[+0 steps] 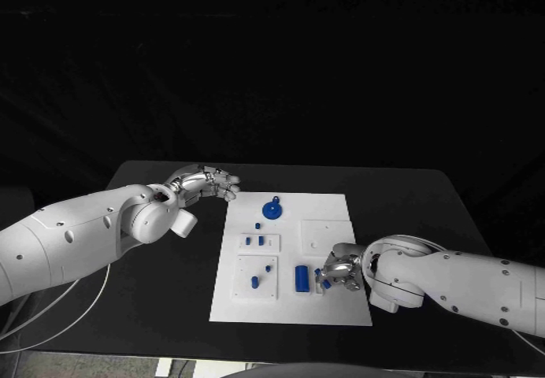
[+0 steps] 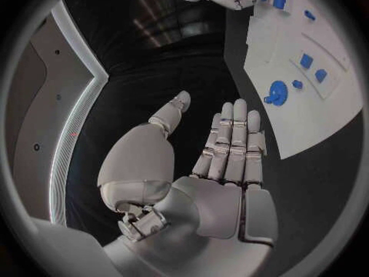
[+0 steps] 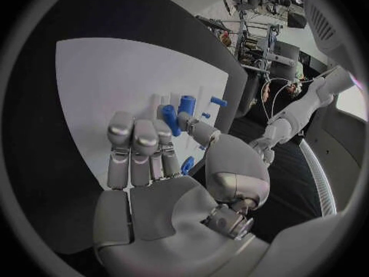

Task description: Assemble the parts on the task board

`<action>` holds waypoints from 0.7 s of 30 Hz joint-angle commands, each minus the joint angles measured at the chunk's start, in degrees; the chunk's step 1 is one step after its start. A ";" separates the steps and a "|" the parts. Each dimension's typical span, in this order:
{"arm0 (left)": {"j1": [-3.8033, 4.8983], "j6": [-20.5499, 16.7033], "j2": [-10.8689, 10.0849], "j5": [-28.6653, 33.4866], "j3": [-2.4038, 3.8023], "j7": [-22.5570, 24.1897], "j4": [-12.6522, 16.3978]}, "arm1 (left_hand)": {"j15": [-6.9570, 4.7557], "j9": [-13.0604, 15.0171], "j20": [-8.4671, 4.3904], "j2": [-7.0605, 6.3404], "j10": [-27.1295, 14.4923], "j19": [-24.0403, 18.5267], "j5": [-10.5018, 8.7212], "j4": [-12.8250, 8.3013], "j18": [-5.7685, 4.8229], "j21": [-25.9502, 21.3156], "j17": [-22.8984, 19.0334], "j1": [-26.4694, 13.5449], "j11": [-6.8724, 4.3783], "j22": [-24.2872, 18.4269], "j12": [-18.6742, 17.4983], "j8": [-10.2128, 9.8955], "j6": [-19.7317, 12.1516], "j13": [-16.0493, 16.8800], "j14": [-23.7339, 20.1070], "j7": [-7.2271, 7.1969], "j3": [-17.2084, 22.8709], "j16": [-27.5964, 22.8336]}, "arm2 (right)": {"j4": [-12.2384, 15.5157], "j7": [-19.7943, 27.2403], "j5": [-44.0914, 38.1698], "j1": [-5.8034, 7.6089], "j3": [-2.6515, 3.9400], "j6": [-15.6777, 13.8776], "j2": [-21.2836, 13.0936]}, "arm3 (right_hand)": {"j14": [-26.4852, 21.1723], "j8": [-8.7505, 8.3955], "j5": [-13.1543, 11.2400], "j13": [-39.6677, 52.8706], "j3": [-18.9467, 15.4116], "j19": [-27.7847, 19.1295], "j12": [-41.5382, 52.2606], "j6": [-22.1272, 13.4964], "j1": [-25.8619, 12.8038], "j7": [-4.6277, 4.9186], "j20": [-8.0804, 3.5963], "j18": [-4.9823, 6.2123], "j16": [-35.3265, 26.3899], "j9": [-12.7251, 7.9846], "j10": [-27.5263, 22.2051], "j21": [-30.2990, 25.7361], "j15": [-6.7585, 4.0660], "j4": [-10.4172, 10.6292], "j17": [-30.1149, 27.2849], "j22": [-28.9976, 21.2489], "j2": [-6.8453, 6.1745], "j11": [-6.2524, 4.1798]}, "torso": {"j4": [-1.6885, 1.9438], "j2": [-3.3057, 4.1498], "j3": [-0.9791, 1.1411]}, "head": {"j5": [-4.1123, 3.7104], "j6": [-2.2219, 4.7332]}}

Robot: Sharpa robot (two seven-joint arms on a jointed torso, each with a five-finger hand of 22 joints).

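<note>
The fingers (image 3: 135, 143) of the right hand (image 1: 344, 269) were bent and close together over the white task board (image 1: 329, 206), with the thumb (image 3: 194, 128) reaching across to touch a blue part (image 3: 168, 118) at its tip. Whether that part was actually pinched I could not tell. The hand sat low over the board's near right area, the white forearm (image 1: 465, 285) running off toward the table's right edge.

The task board lay flat in the middle of the black table (image 1: 420, 197). On it I counted one round blue disc with a small handle (image 1: 272, 209) near the far end, one tall blue block (image 1: 301, 277) just beside the right hand, and several little blue pegs (image 1: 257, 240) on the two raised white squares on the left side; their exact number was too small to make out.

The left hand (image 1: 205, 183) hovered off the board beyond its far left corner, holding nothing. From its wrist its fingers (image 2: 230, 143) stood straight and side by side, the thumb (image 2: 171, 112) spread apart from them, palm open above the dark table.
</note>
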 commanded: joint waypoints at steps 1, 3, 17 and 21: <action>0.04 0.92 0.09 -0.05 0.03 0.26 0.13 | 0.13 -0.10 0.09 0.21 0.02 0.44 -0.33 0.37 0.19 -0.37 0.10 -0.58 -0.15 0.09 -0.33 0.26 -0.11 0.06 0.38 -0.24 0.04 -0.30 | 0.03 -0.57 -2.16 -0.06 -0.01 2.20 0.04 | -0.01 -0.26 -0.25 -0.06 0.00 -0.08 -0.22 0.24 -0.80 0.23 0.08 3.05 0.00 -0.01 0.43 0.33 -0.38 0.44 0.01 0.89 0.09 -0.27 | -0.01 -0.01 0.00 | 0.04 -0.12; 0.04 0.91 0.09 -0.05 0.03 0.24 0.13 | 0.13 -0.10 0.09 0.21 0.02 0.45 -0.33 0.38 0.19 -0.37 0.11 -0.59 -0.15 0.10 -0.33 0.26 -0.11 0.06 0.38 -0.24 0.04 -0.31 | 0.08 -0.77 -2.57 -0.06 -0.02 2.66 -0.04 | -0.02 -0.26 -0.25 -0.06 0.00 -0.09 -0.25 0.23 -1.24 0.23 0.05 3.05 0.01 0.01 0.39 0.35 -0.38 0.69 0.02 0.90 0.02 -0.27 | 0.01 -0.01 0.00 | 0.06 -0.20; 0.04 1.03 -0.02 -0.05 0.03 0.11 0.09 | 0.13 -0.11 0.09 0.23 0.03 0.45 -0.33 0.43 0.20 -0.41 0.17 -0.63 -0.16 0.12 -0.33 0.26 -0.11 0.06 0.40 -0.25 0.04 -0.35 | 0.79 -0.96 -3.11 -0.07 -0.03 3.04 -1.17 | -0.03 -0.21 -0.24 0.04 0.15 -0.09 -0.16 0.30 -2.06 0.19 -0.04 3.05 0.06 0.08 0.50 0.41 -0.40 1.12 0.05 0.92 0.01 -0.30 | 0.00 -0.02 -0.01 | 0.15 -0.29; 0.04 1.03 -0.02 -0.05 0.03 0.10 0.11 | 0.13 -0.11 0.08 0.24 0.03 0.46 -0.32 0.44 0.20 -0.42 0.18 -0.63 -0.16 0.13 -0.33 0.27 -0.11 0.06 0.40 -0.25 0.05 -0.37 | 1.31 -0.99 -3.11 -0.07 -0.02 3.04 -1.66 | -0.03 -0.19 -0.25 0.10 0.16 -0.09 -0.09 0.32 -2.16 0.18 -0.05 3.05 0.07 0.09 0.56 0.43 -0.41 1.09 0.05 0.92 -0.07 -0.31 | -0.02 -0.03 0.00 | 0.18 -0.34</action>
